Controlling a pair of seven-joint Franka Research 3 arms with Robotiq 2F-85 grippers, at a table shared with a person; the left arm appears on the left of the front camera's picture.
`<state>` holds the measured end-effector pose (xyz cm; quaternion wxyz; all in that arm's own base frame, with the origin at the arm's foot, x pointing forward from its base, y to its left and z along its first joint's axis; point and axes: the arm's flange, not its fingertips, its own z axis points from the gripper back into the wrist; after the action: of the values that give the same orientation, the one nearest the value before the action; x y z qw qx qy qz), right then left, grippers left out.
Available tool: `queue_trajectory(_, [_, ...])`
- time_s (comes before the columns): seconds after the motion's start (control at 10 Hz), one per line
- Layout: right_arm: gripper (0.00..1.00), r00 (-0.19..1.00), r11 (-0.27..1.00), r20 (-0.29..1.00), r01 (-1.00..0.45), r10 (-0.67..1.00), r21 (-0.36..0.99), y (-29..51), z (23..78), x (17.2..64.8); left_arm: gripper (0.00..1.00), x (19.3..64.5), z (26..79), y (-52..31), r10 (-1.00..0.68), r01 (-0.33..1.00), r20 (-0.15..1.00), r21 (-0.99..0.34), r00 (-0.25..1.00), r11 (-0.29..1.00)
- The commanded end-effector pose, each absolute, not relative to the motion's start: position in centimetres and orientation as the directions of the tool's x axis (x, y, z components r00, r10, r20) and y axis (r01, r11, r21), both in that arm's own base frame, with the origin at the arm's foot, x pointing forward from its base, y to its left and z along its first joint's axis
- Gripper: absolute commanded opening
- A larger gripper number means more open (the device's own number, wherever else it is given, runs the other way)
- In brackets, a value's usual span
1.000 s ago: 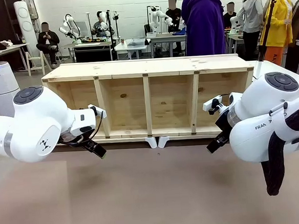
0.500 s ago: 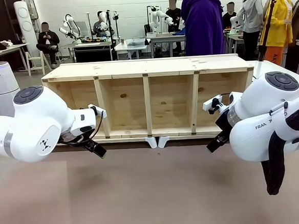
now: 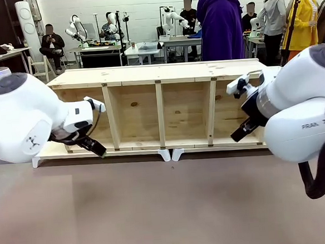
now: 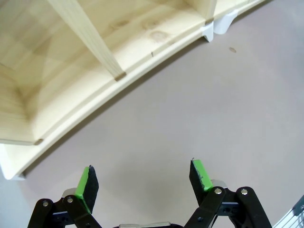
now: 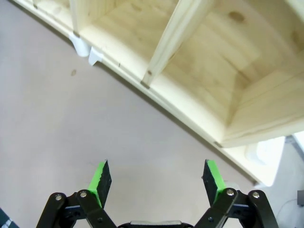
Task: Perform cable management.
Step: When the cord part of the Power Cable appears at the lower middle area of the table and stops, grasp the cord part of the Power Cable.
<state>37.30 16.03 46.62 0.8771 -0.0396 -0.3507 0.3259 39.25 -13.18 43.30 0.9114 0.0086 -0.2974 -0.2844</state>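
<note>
A long, light wooden shelf unit [image 3: 159, 72] lies across the far side of a mauve-brown table [image 3: 169, 211]. Its four open compartments face the robot. Two small white brackets [image 3: 171, 154] sit under the middle of its near bottom edge. Behind the unit, on the far side, stands a person in a purple hooded top [image 3: 221, 23].

The white left arm comes in from the left. Its left gripper [image 3: 95, 149] points down and to the right, in front of the lower edge of the leftmost compartment. In its wrist view the two green-padded fingers [image 4: 86, 186] stand wide apart with nothing between them, over bare table just in front of the shelf's bottom board.

The white right arm comes in from the right. Its right gripper [image 3: 238, 133] points down and to the left, in front of the rightmost compartment. In its wrist view the green pads [image 5: 101, 176] are also spread wide and hold nothing, over bare table near the shelf's near edge.

Where the cable lies cannot be told.
</note>
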Motion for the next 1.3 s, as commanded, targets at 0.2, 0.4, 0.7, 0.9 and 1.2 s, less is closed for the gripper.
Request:
queue_trajectory(0.2, [1.0,0.537,0.811,0.611,-0.436,0.582,-0.39,14.9,48.8,28.2,1.0,28.3,46.8,-10.3,-0.511,0.39,0.555,0.33,0.656,0.86])
queue_trajectory(0.4, [1.0,0.546,0.832,0.628,-0.358,0.555,-0.423,14.1,50.9,25.3,1.0,24.1,48.6,-8.2,-0.455,0.275,0.603,0.371,0.656,0.887])
queue_trajectory(0.7, [1.0,0.583,0.878,0.664,-0.216,0.467,-0.428,11.2,52.8,21.3,1.0,20.2,49.6,-5.0,-0.372,0.169,0.658,0.353,0.655,0.92])
queue_trajectory(0.9, [1.0,0.586,0.895,0.689,-0.164,0.427,-0.415,9.9,53.1,19.5,1.0,20.0,48.8,-3.4,-0.335,0.18,0.669,0.292,0.664,0.939])
queue_trajectory(1.2, [1.0,0.584,0.893,0.684,-0.194,0.437,-0.406,12.7,61.1,22.4,1.0,25.1,61.3,-6.1,-0.338,0.177,0.658,0.301,0.673,0.937])
